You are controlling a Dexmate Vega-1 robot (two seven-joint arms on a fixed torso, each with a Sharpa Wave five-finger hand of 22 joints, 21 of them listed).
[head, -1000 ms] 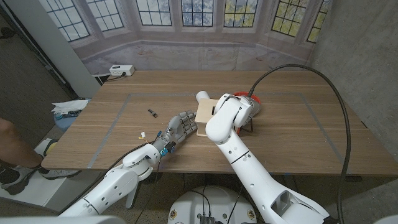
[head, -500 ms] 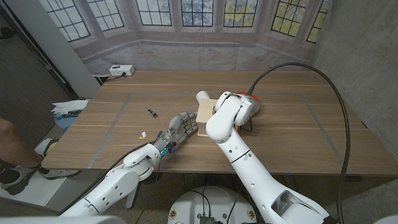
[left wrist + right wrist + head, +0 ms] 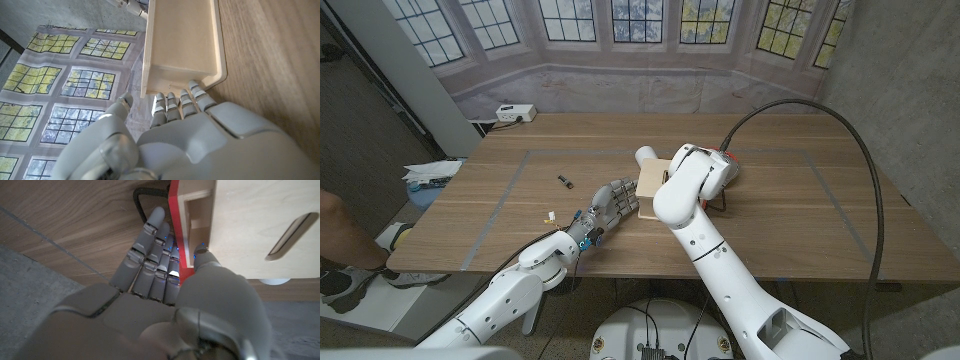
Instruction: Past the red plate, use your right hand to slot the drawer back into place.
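A pale wooden drawer (image 3: 260,225) with a slot handle (image 3: 292,230) sits in a red-edged case (image 3: 177,230). My right hand (image 3: 165,295) lies against it, its fingers (image 3: 150,245) stretched along the red side and its thumb on the wooden front. In the head view my right hand (image 3: 705,175) covers most of the red piece (image 3: 728,160). The wooden box (image 3: 648,188) lies just left of it, and my left hand (image 3: 610,205) touches its near left side. The left wrist view shows my left hand's fingertips (image 3: 180,97) against the box's end (image 3: 182,45).
A white cylinder (image 3: 645,155) stands behind the wooden box. A small dark object (image 3: 563,181) and a small white scrap (image 3: 549,215) lie left of my left hand. A black wire stand (image 3: 145,202) sits by the red piece. A power strip (image 3: 515,113) is at the far left.
My right wrist has shifted slightly to the right and away from me at the red piece. The left hand and the wooden box have not moved.
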